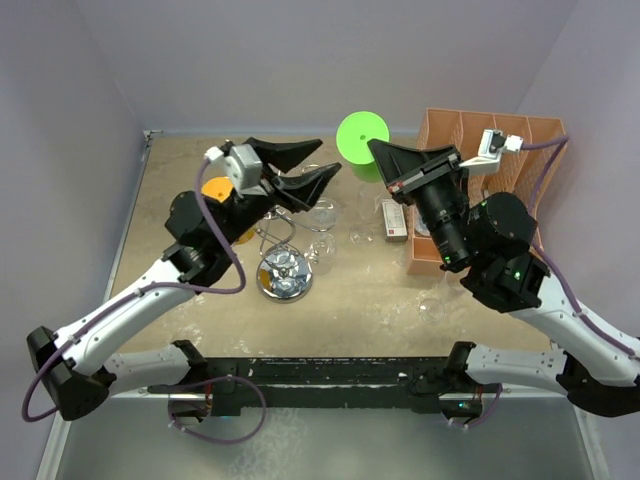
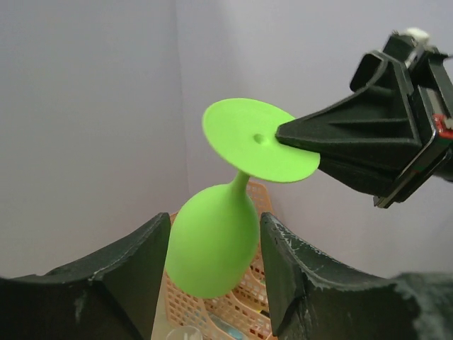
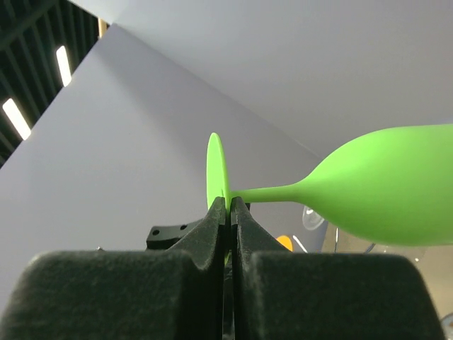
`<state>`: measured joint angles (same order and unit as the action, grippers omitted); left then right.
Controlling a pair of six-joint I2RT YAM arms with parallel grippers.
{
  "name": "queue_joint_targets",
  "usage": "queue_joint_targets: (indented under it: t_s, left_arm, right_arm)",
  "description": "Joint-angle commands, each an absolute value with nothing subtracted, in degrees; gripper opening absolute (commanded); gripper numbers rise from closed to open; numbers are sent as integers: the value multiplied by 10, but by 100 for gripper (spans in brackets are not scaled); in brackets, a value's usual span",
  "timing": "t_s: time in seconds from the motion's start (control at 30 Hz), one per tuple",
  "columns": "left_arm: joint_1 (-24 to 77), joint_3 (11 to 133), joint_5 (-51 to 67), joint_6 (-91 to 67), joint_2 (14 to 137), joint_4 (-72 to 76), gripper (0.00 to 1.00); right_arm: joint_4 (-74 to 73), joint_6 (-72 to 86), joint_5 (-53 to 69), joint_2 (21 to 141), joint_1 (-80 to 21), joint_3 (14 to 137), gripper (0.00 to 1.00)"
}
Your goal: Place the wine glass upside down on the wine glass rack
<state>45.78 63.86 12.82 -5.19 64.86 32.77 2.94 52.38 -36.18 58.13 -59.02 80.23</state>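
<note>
A bright green wine glass (image 1: 362, 140) hangs in the air upside down and tilted, foot disc up. My right gripper (image 1: 378, 152) is shut on the rim of its foot disc; in the right wrist view the pads (image 3: 228, 203) pinch the disc and the bowl (image 3: 386, 188) sticks out to the right. My left gripper (image 1: 328, 158) is open just left of the glass. In the left wrist view the bowl (image 2: 212, 248) shows between my spread fingers (image 2: 214, 225), apparently untouched. The chrome wine glass rack (image 1: 285, 270) stands on the table below my left arm.
Clear wine glasses (image 1: 325, 215) stand upright beside the rack. An orange mesh file organiser (image 1: 490, 150) is at the back right, with a small box (image 1: 395, 220) at its left side. An orange round object (image 1: 217, 188) lies behind the left arm. Purple walls enclose the table.
</note>
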Motion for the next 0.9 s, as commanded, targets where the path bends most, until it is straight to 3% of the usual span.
queue_joint_targets:
  t_s: [0.0, 0.1, 0.3, 0.57, 0.87]
  left_arm:
    - [458, 673, -22, -207, 605, 214, 53]
    - [458, 741, -50, -295, 617, 84, 53]
    - [457, 749, -13, -447, 623, 88, 53]
    - [457, 720, -111, -440, 574, 54, 53]
    - [457, 717, -177, -409, 496, -74, 53]
  right_arm:
    - [102, 474, -423, 569, -592, 802, 0]
    - [111, 464, -432, 572, -592, 795, 0]
    - [117, 460, -428, 598, -587, 795, 0]
    - [103, 513, -245, 669, -472, 807, 0]
    - [65, 510, -135, 761, -454, 863, 0]
